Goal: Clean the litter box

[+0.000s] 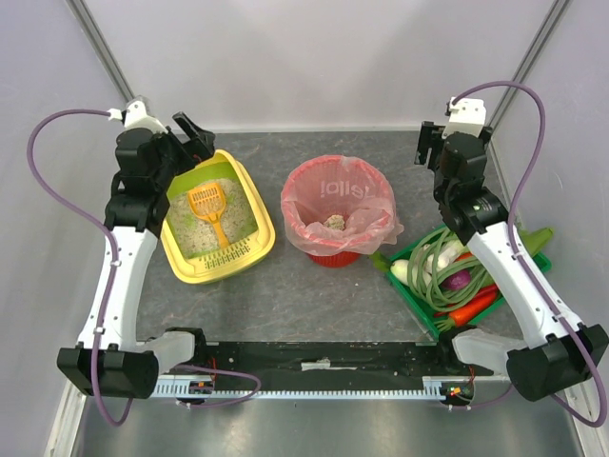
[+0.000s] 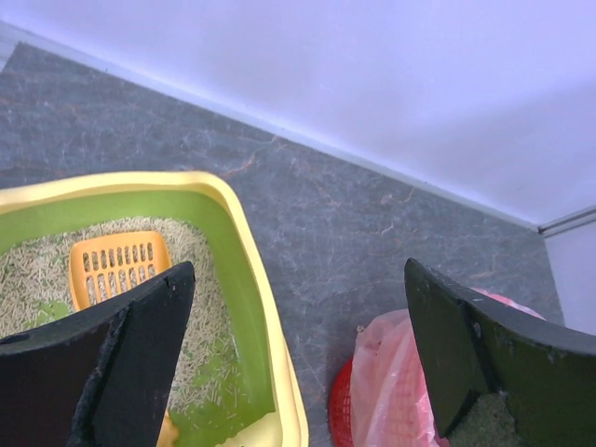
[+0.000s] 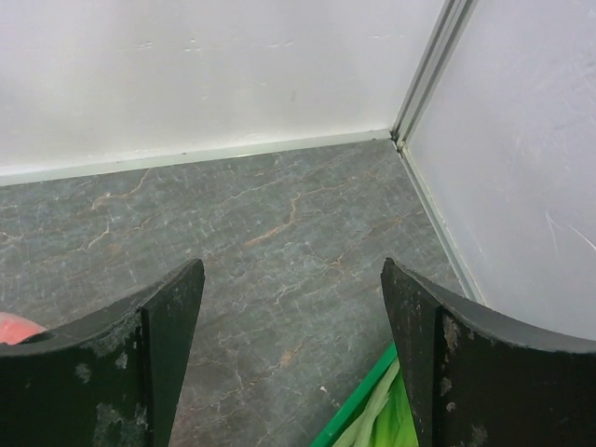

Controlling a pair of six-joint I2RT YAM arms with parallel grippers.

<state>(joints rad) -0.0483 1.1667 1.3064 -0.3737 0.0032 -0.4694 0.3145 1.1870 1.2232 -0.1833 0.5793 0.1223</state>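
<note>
The yellow litter box (image 1: pixel 218 260) with green inner walls and pale beige litter sits at the left of the table. An orange slotted scoop (image 1: pixel 210 208) lies in the litter, handle toward the near rim. My left gripper (image 1: pixel 193 134) is open and empty above the box's far edge. In the left wrist view the box (image 2: pixel 265 307) and scoop (image 2: pixel 116 267) show between and left of the fingers, gripper midpoint (image 2: pixel 298 279). My right gripper (image 1: pixel 427 143) is open and empty at the far right, over bare table in its wrist view (image 3: pixel 293 279).
A round red bin (image 1: pixel 335 257) with a pink bag (image 1: pixel 366 195) holding a beige clump stands at the centre; it also shows in the left wrist view (image 2: pixel 391 382). A green tray of vegetables (image 1: pixel 419 297) sits at the right. White walls close the back and sides.
</note>
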